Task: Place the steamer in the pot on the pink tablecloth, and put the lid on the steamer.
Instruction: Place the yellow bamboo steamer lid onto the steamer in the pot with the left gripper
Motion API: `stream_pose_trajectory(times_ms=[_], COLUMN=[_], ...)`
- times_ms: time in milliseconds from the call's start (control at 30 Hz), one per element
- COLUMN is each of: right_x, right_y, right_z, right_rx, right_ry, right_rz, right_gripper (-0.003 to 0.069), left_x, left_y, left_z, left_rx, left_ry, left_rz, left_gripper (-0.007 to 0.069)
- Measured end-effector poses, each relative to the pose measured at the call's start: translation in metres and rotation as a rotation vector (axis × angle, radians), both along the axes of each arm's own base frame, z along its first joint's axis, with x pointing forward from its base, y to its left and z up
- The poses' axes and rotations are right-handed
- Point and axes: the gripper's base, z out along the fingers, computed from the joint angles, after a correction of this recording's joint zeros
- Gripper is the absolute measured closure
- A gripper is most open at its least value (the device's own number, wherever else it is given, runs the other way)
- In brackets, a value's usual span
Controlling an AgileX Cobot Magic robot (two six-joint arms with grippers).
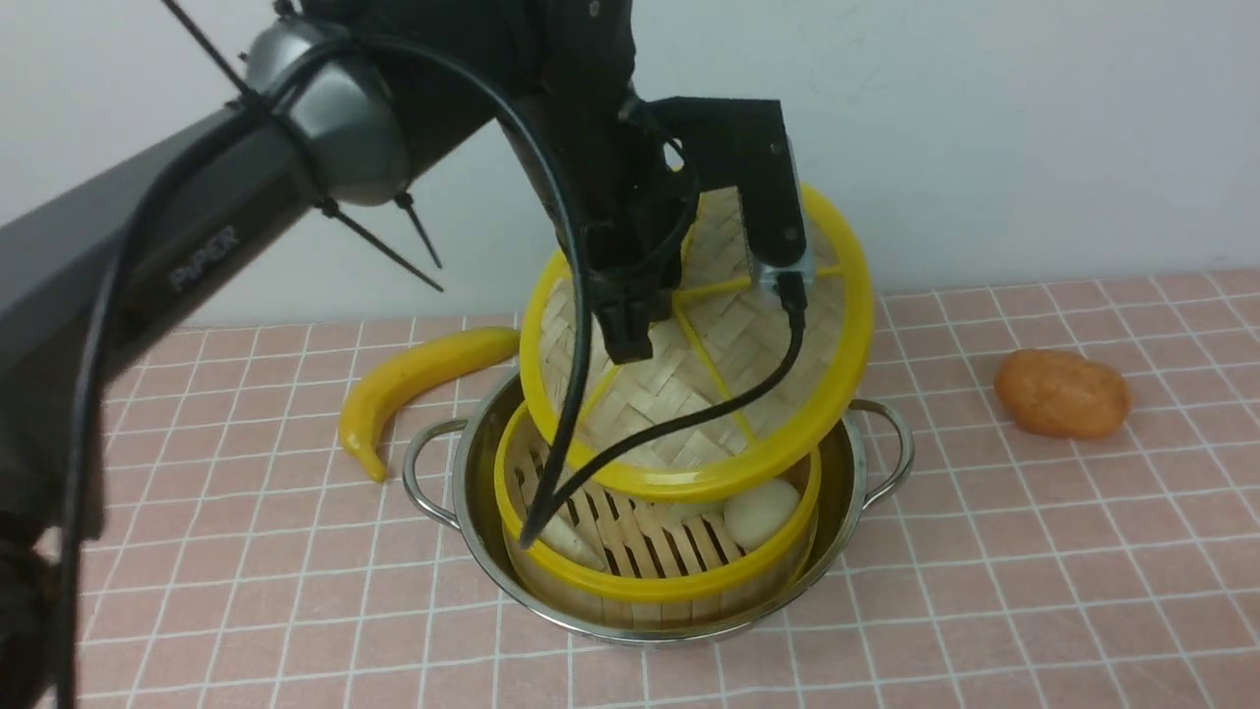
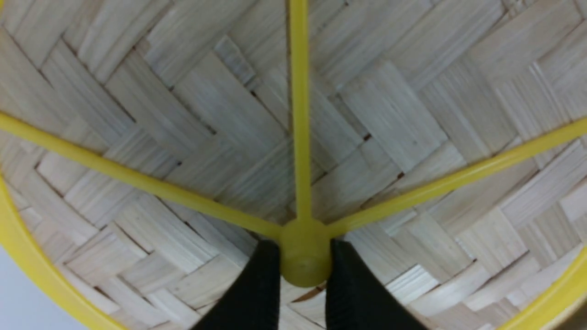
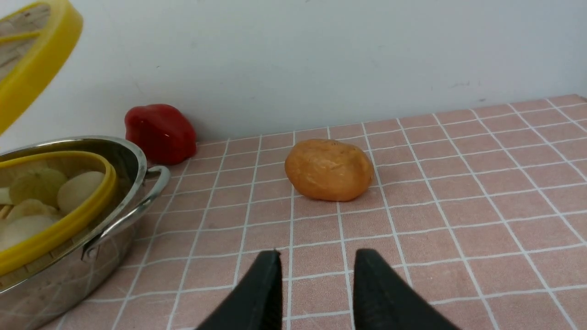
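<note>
The steamer (image 1: 650, 589) sits inside the steel pot (image 1: 854, 463) on the pink tablecloth (image 1: 984, 561), with pale round pieces of food on its slats. Tilted just above it hangs the lid (image 1: 758, 394), its low edge on the near side, over the steamer. My left gripper (image 1: 661, 300) is shut on the lid's yellow centre hub (image 2: 305, 250), one black finger (image 2: 261, 293) on each side. Off to the right of the pot, low over the cloth, my right gripper (image 3: 317, 252) stands open and empty. From there I also see the pot (image 3: 137, 160), the steamer (image 3: 69, 220) and the lid (image 3: 36, 59).
A yellow banana (image 1: 413, 379) lies to the left behind the pot. An orange lump (image 1: 1061, 394) (image 3: 328, 169) lies on the cloth to the right. A red pepper (image 3: 160, 133) stands by the white back wall, behind the pot.
</note>
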Motion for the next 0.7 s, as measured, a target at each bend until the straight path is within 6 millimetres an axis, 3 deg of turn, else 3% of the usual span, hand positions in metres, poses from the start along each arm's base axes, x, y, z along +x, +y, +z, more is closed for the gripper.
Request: stream_pose_trajectory(times_ms=[233,333,567,700], right_x=[0.0,0.0,0.0,0.0], right_y=[0.0,0.0,0.0,0.0], right_z=[0.0,0.0,0.0,0.0], right_rx=[0.0,0.0,0.0,0.0], right_ry=[0.0,0.0,0.0,0.0], right_rz=[0.0,0.0,0.0,0.0], right_gripper=[0.0419,0.0419,0.0419,0.0419], left_x=[-0.018,-0.017,-0.006,-0.005], left_y=[0.012,0.01,0.003,0.003], left_z=[-0.002,-0.006,-0.037,-0.039], left_rx=[0.039,0.042,0.097,0.106], left_ry=[0.032,0.041,0.098,0.099], left_rz=[-0.044,-0.077,-0.132,-0.131], left_gripper=[0.0508,0.0508,0.0508,0.0508])
